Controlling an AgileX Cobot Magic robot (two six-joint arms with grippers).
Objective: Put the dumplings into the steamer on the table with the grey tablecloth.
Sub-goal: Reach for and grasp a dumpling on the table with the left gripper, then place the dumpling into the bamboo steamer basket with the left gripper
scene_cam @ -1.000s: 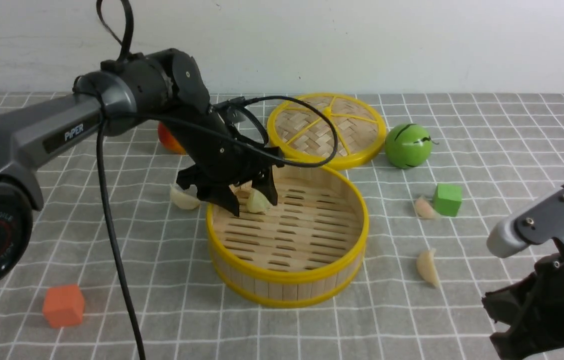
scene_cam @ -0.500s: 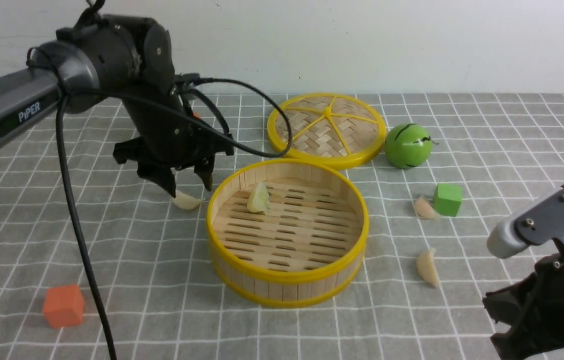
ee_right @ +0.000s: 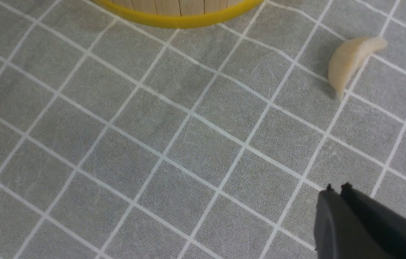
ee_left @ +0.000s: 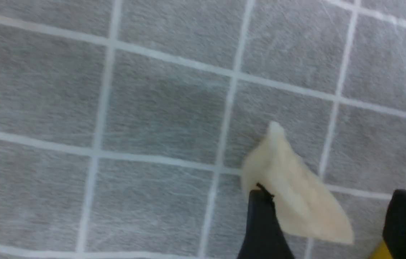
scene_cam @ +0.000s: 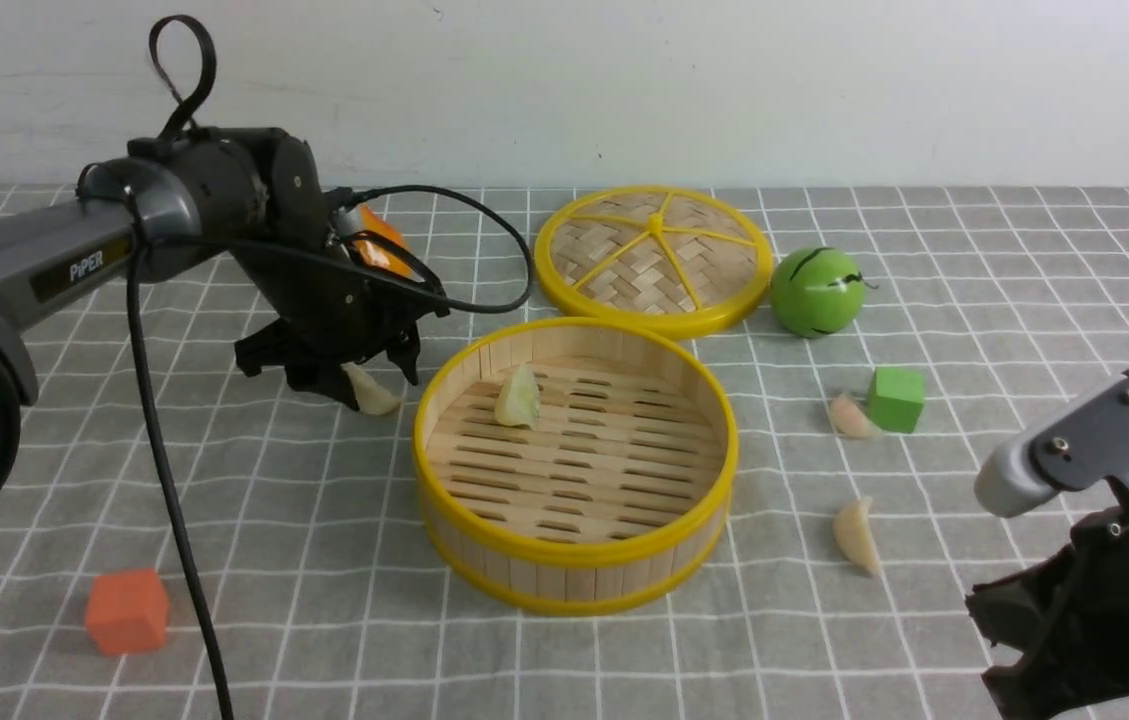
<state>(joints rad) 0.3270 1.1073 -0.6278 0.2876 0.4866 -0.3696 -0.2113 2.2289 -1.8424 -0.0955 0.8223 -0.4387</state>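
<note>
At your left gripper, low over the grey tablecloth: jaws are spread and straddle a cream dumpling. In the left wrist view one finger touches the dumpling's edge; the other stands clear of it on the far side. Dumpling lies on the cloth between them, not clamped. That spot is just beside the steamer, on its left outer wall, toward the far side.

Steamer sits mid-table, upright. One greenish dumpling is already inside, on the slatted floor near the back-left wall, standing on edge.

Your right gripper: fingers pressed together, nothing between them. It hangs over bare cloth at the near right corner. A second cream dumpling lies on the cloth ahead of it, well apart from the fingertips and right of the steamer.

A pinkish dumpling lies further back on the right, touching or just beside a green cube; you can't tell which from here.

Beyond the steamer: woven lid flat on the cloth, green ball just right of it. Orange cube sits near left, well apart from everything.
</note>
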